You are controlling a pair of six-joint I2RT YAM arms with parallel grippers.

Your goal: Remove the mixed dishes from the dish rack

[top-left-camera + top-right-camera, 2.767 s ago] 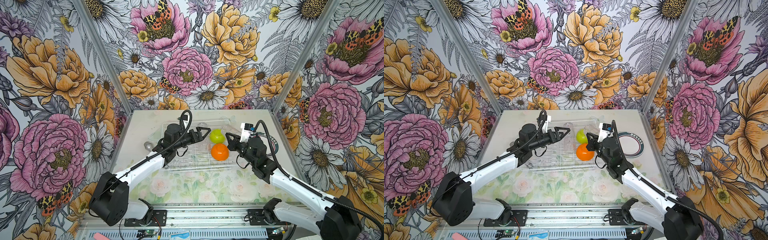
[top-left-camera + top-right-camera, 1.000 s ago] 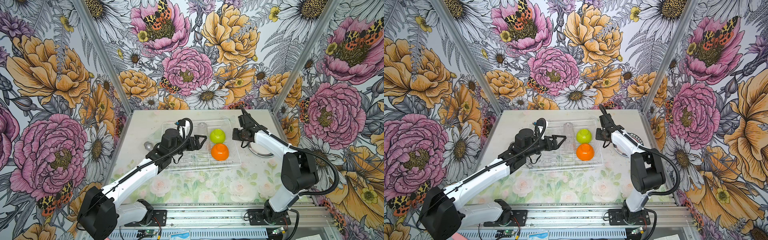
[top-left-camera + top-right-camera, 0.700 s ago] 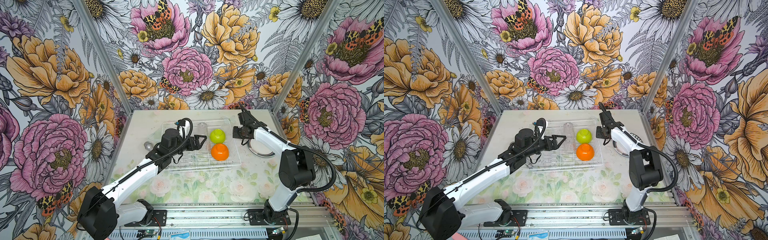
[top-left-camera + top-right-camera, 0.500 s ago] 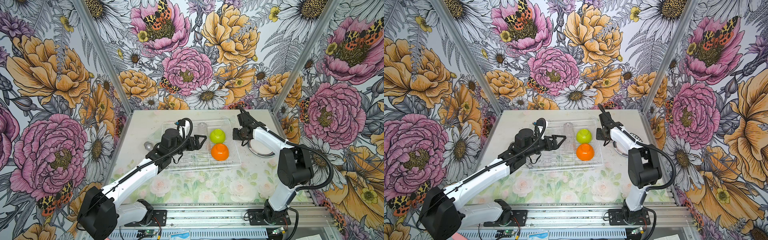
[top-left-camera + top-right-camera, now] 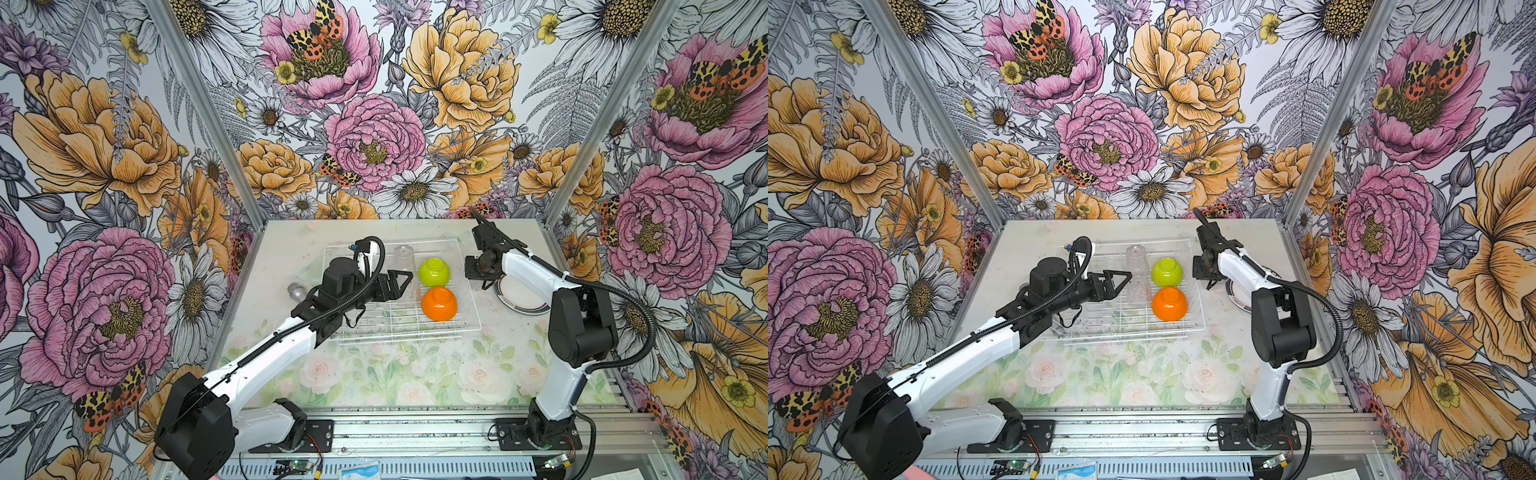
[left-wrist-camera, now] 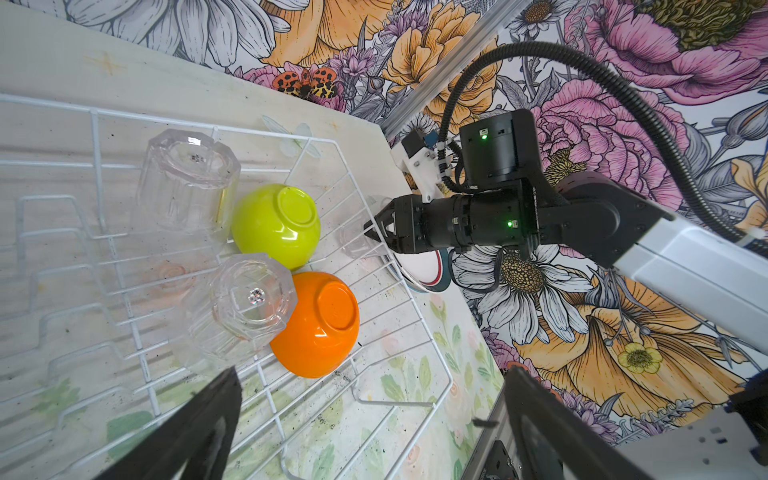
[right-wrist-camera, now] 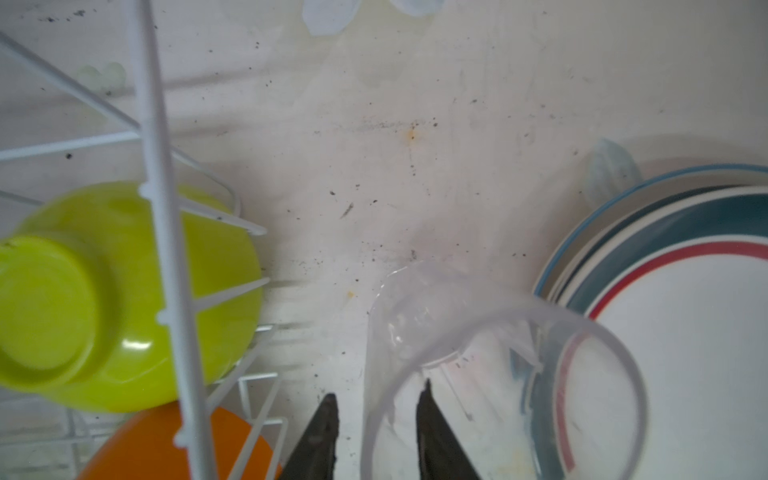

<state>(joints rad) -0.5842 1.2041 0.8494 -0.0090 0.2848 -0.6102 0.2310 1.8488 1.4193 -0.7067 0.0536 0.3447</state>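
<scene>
Plastic, clear and faceted: the rack tumblers (image 6: pixel 249 299) look light and stiff but slick, and I'd guess a hard pinch across the walls could squirt one out. Both stand upside down in the dish rack (image 5: pixel 407 326), at the centre of both top views, so a finger inside the mouth is no option; a broad clasp around the body seems the way. The lime-green bowl (image 5: pixel 433 272) and orange bowl (image 5: pixel 439 304), also inverted, sit touching at the rack's right end. They are smooth domes, probably best taken at the foot ring. The plates (image 5: pixel 519 301) lie stacked on the table right of the rack. A third tumbler (image 7: pixel 498 374) sits between them and the rack, its mouth towards the wrist camera.

The right gripper (image 7: pixel 378 388) points down at that tumbler from an arm folded high, with its elbow towards the lower right of the top views. Its jaws are a little apart, one finger inside the wall and one outside, with a gap on each side, so it is not pinching. The left gripper (image 5: pixel 404 284) reaches low and level over the rack's middle, spread fully wide and empty, aimed at the rack tumblers.
</scene>
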